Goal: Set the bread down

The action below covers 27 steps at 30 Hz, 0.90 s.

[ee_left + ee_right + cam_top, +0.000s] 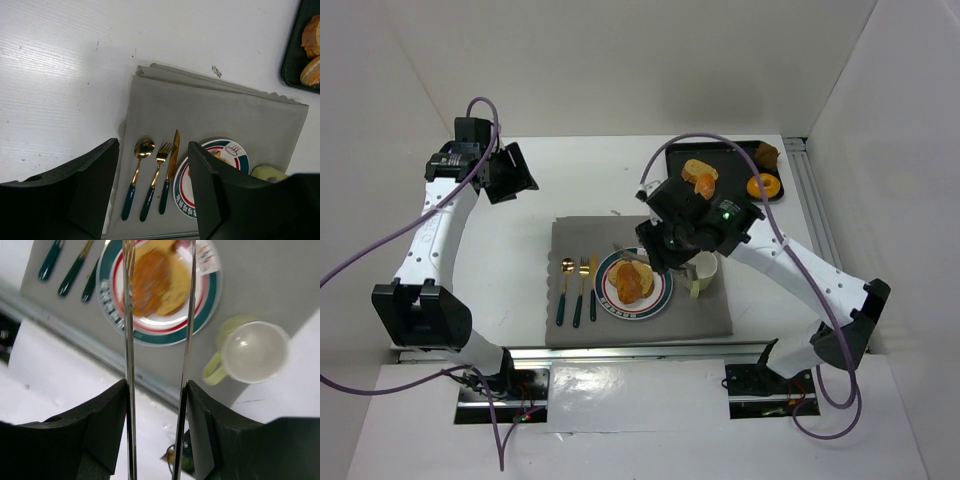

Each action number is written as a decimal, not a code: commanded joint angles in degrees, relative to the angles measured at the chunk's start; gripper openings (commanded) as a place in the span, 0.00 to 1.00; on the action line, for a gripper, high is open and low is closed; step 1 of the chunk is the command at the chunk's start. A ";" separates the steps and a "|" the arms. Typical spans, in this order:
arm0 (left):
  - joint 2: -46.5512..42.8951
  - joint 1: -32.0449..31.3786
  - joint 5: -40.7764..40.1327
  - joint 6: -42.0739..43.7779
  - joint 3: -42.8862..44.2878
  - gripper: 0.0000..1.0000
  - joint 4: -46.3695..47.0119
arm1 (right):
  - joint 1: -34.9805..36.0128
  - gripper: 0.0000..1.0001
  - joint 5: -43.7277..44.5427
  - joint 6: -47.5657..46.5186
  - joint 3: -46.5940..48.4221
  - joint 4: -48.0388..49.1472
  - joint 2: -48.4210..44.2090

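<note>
The bread (pixel 633 282) lies on the plate (pixel 665 299), a golden-orange piece covering most of the plate's middle. In the right wrist view the bread (pixel 155 282) shows between the two thin metal arms of a pair of tongs (pixel 129 340). The right gripper (pixel 157 390) is part open on those tongs, one finger pressed against each arm. That view is blurred at the tips, but the tongs are apart and above the bread. My reading is that the placing itself is done. The next move calls for taking the tongs away to the black tray. The plate holds only the bread. The pale green mug (pixel 703 270) just beside it looks empty in the right wrist view. The black tray (pixel 730 160) at the far right holds more pastries, well apart from the plate. Spoon (pixel 565 290), fork (pixel 581 290) and knife (pixel 593 290) lie left of the plate on the grey placemat (pixel 570 240). The left gripper (pixel 510 172) hangs released over the far-left worktop (pixel 580 170).
</note>
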 commanded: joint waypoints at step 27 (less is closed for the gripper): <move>3.18 0.10 1.99 1.70 2.34 0.70 1.05 | -38.71 0.62 1.52 -0.82 14.38 17.52 26.72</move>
